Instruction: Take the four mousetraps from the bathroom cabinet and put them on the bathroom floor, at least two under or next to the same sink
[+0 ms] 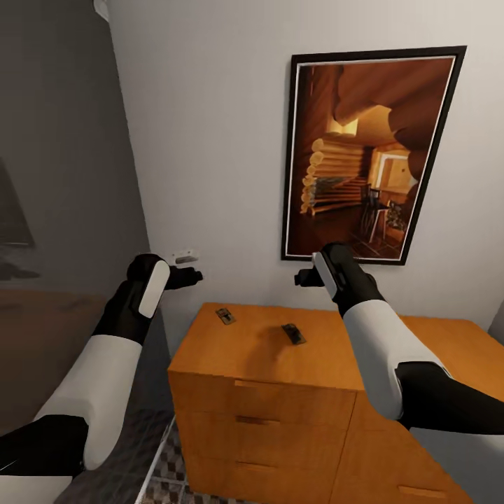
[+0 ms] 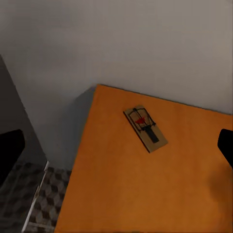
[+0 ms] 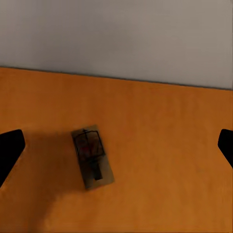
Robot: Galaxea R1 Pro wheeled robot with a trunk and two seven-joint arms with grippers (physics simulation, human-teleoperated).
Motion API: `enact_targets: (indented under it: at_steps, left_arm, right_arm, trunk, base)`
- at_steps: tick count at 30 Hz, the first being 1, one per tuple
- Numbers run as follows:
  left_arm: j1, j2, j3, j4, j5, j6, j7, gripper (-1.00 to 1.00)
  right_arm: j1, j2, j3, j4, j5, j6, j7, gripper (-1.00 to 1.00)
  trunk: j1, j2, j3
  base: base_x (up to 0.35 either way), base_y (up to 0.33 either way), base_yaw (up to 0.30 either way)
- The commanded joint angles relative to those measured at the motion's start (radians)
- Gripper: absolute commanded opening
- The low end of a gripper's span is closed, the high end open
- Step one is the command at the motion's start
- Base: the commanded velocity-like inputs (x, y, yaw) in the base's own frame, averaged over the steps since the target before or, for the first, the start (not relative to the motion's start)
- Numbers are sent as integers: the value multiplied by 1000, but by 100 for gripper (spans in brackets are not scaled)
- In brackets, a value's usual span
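So the robot's parked in front of an orange-brown wooden cabinet (image 1: pixel 266 364) with drawer fronts, pushed against a pale grey wall. Two small flat brown wooden mousetraps with dark metal parts are lying on its top: the left mousetrap (image 1: pixel 225 316) sits near the back left corner, and the right mousetrap (image 1: pixel 293 333) is a bit further right and closer to the front, well apart from the first one. Neither is being touched.

The left gripper (image 1: pixel 187 277) hangs in the air off the cabinet's left edge, above the level of its top. Its wrist camera looks down at the left mousetrap (image 2: pixel 145 128), and the dark fingertips sit at opposite edges of that picture, so the jaws are spread wide with nothing between them. The right gripper (image 1: pixel 302 277) hovers over the back of the cabinet top; its camera has the right mousetrap (image 3: pixel 92 156) below, jaws also spread wide and empty.

A black-framed picture of a log cabin interior (image 1: pixel 371 150) hangs on the wall above. Bottom left you can spot a strip of cube-patterned tiled floor (image 1: pixel 168 469).
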Motion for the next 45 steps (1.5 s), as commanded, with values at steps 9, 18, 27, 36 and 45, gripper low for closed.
enact_targets:
  at_steps: [9, 18, 27, 36, 45]
  left_arm:
    - [-1, -1, -1, 12, 12, 2, 11, 100]
    - [-1, -6, -4, 28, 14, 1, 25, 100]
    - [-1, -21, -7, 47, 16, 0, 34, 100]
    - [-1, -85, -13, 50, 14, 0, 34, 100]
    - [-1, -100, -14, 49, 14, 0, 31, 100]
  right_arm:
    - [-1, 6, -5, 2, 0, 4, -2, 100]
    - [-1, 5, -5, 48, -1, 4, -2, 100]
    - [-1, -2, -5, 203, 4, 4, -3, 100]
    - [-1, -11, -2, 337, 10, 4, -1, 100]
    - [-1, -14, 1, 359, 13, -8, 60, 100]
  trunk:
    - [0, -1, 3]
    - [0, -1, 4]
    - [0, -1, 4]
    - [0, -1, 4]
    - [0, -1, 4]
  base:
    - [0, 0, 265]
    - [0, 0, 86]
    - [0, 0, 10]
    - [0, 0, 1]
    - [0, 0, 0]
